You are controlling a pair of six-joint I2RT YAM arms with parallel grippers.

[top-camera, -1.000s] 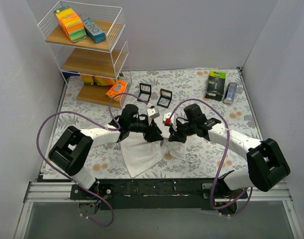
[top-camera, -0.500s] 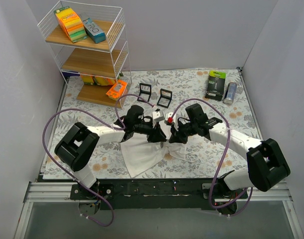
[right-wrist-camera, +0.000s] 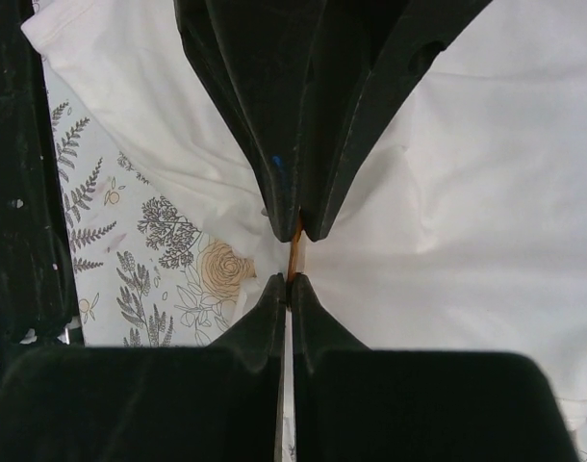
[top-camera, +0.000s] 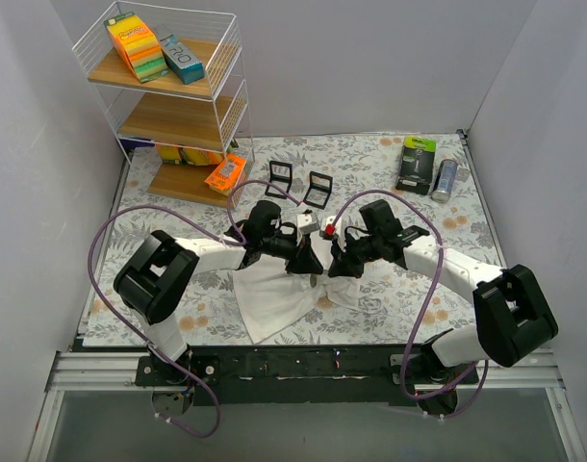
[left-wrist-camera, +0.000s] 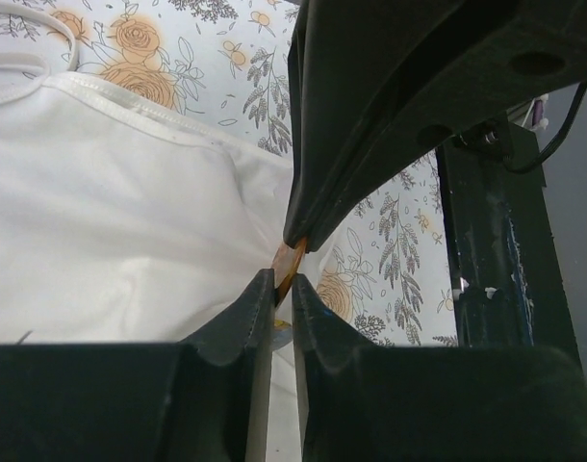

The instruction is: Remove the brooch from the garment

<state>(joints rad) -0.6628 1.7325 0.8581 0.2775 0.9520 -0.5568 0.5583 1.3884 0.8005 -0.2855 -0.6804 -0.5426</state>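
in the left wrist view the brooch (left-wrist-camera: pixel 289 265) shows only as a thin orange sliver at centre frame and a rounded, shiny part just below, behind the fingertips, so its shape cannot be made out. the left gripper (left-wrist-camera: pixel 275 287) is clenched on its lower edge. in the right wrist view the right gripper (right-wrist-camera: pixel 287 282) is pinched tight on the same sliver from the bottom of the frame, and the left gripper's black fingers close on it from the top. the white garment (top-camera: pixel 274 300) bunches around the brooch; whether the pin sits in the cloth cannot be told. in the top view both grippers meet tip to tip over the garment's bunched middle on the flowered table (top-camera: pixel 419 207), the brooch showing as a dark oval just below the left gripper's fingertips.
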